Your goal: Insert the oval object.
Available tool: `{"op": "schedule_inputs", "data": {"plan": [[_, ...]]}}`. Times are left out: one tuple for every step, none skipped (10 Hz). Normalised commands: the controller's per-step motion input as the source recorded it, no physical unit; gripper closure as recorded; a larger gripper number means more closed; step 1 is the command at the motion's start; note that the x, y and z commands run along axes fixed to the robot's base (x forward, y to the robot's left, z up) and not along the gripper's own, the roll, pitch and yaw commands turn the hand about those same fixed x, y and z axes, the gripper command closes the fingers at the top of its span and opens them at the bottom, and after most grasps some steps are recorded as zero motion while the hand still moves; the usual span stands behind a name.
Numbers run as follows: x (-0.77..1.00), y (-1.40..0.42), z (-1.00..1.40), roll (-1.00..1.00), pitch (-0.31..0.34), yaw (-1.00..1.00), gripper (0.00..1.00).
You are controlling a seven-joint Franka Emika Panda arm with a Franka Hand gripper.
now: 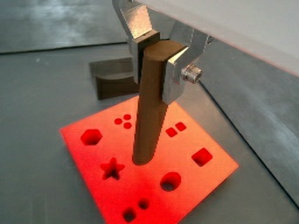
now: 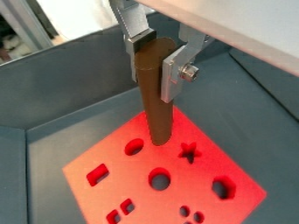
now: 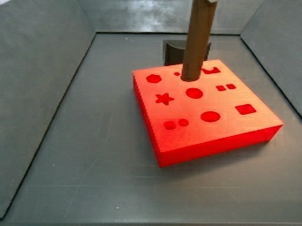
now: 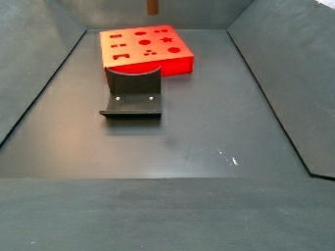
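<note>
The gripper (image 1: 163,59) hangs over the red block (image 1: 82,140), and its fingers (image 1: 179,72) are clenched on the upper part of the oval object (image 1: 149,109), a long brown peg. The peg is held upright, probably so that it can go straight down into a hole without catching on the edge. In both wrist views its lower end is still well above the top face of the block. In a side view the peg (image 3: 196,44) seems to reach down to the middle of the far part of the block (image 3: 218,132), but the tip does not touch the surface yet.

The block has many shaped holes: a star (image 1: 112,168), round ones, squares and some small double holes. All the holes that show are empty; nothing is inserted yet. In a wrist view a rounded hole (image 2: 135,146) lies just beside the tip, and this may be the goal, though I am not sure of it.

The fixture (image 4: 132,94) stands on the table (image 4: 197,167) just beside the block, and holds nothing.
</note>
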Motion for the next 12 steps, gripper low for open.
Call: {"op": "schedule_inputs", "data": {"plan": [[0.55, -0.18, -0.21, 0.46, 0.090, -0.23, 1.00], [0.54, -0.26, -0.18, 0.48, 0.176, -0.11, 1.00], [0.63, -0.36, -0.07, 0.43, 0.166, -0.01, 1.00], [0.58, -0.40, -0.07, 0.24, 0.144, 0.00, 1.00], [0.03, 0.00, 0.00, 0.00, 0.000, 0.00, 1.00], [0.41, -0.20, -0.21, -0.02, -0.046, -0.13, 1.00], [0.66, -0.23, -0.24, 0.00, -0.024, -0.19, 1.00], [0.66, -0.20, -0.23, 0.00, 0.000, -0.15, 1.00], [0.71, -0.08, -0.25, 0.04, 0.000, -0.20, 1.00], [0.81, -0.07, -0.24, 0.04, 0.000, -0.20, 1.00], [0.84, -0.07, -0.24, 0.05, 0.004, -0.24, 1.00], [0.59, -0.07, -0.21, 0.06, 0.000, -0.48, 1.00]]}}
